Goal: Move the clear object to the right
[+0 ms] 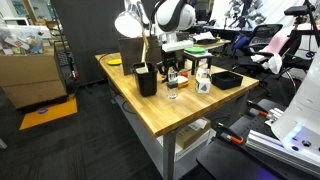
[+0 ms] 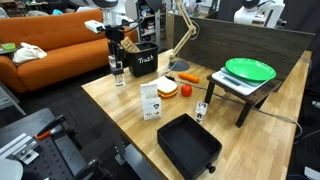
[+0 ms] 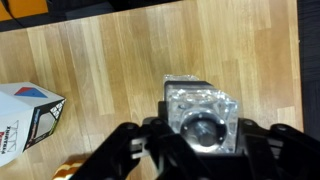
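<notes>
In the wrist view the gripper (image 3: 200,130) straddles the clear object (image 3: 203,112) at lower centre, jaws close along its sides, though I cannot tell whether they press it. I'd judge that a firm, level hold and a low carry rightward serve best. Farther off, the print on the white carton (image 2: 151,100) is too small to read, and the black bin (image 2: 143,60) at upper left says "Trash".

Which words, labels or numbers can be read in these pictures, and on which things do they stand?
"Trash": white lettering on the black bin, in an exterior view.
Printed label on the white container: too small and blurred to read.
No writing visible on the clear object.
</notes>
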Controlling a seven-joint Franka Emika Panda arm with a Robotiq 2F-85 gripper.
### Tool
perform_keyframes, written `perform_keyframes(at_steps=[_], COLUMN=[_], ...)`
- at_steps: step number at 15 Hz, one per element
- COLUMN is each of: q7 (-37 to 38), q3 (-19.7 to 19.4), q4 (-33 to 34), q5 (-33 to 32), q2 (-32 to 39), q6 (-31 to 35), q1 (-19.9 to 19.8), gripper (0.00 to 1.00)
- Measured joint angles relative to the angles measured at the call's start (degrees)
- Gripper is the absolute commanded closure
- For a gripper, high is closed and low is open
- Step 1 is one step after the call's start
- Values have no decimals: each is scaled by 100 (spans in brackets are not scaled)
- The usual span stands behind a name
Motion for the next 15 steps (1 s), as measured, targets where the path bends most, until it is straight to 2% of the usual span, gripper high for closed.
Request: perform_keyframes(at_steps=[5, 6, 12, 13, 15], q7=[453, 510, 516, 516, 516], q3=[-21, -22, -22, -22, -22], q4=[38, 61, 48, 48, 46], q5=[-22, -23, -22, -22, -22], q2=[26, 34, 41, 41, 42], q6=[-1, -1, 1, 1, 1], q1=[4, 6, 7, 7, 7], gripper=[74, 49, 49, 74, 74])
